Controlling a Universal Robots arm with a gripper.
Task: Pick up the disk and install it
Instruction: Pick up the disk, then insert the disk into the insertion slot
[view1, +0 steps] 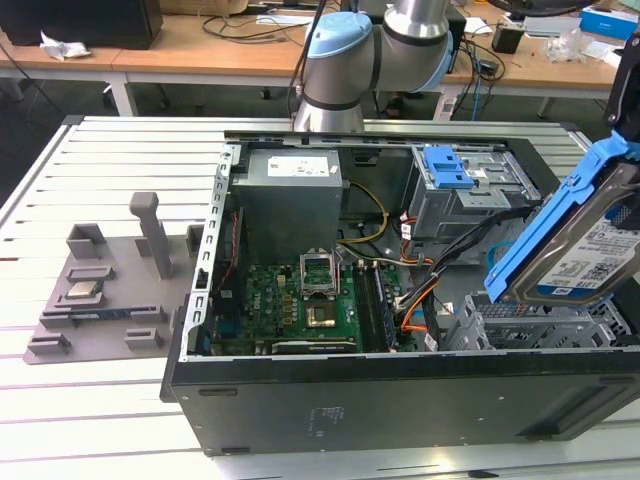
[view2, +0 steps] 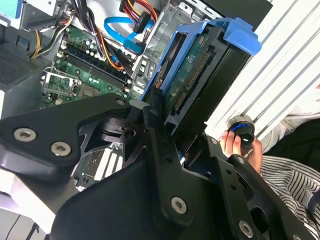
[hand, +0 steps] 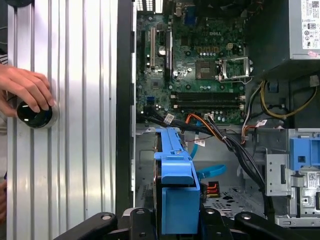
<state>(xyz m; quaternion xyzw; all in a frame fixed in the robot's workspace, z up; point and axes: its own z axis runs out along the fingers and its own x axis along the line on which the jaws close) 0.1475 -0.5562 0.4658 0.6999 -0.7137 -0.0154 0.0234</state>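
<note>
Ribbed aluminium tabletop (view1: 110, 160) carries the open black tower computer case (view1: 330, 400), and behind it I see wooden desks littered with cables. My black two-finger gripper (hand: 179, 220) is clamped on the disk (view1: 580, 240), a flat silver hard drive in a bright blue plastic frame, with a finger on each broad side in both wrist views. In the exterior view the disk hangs at about three o'clock, tilted, its long axis rising away from the case floor, lifted clear above the perforated grey metal bay (view1: 540, 325) in the near corner. Through the first wrist view the disk's blue edge (hand: 176, 180) points straight ahead toward the green motherboard (hand: 200, 65), so the bay lies directly under the gripper. The grey drive cage with a blue latch (view1: 455, 185) sits farther back. A person's hand (hand: 25, 90) rests on a round black knob (hand: 34, 115) on the tabletop at nine o'clock in that view.
</note>
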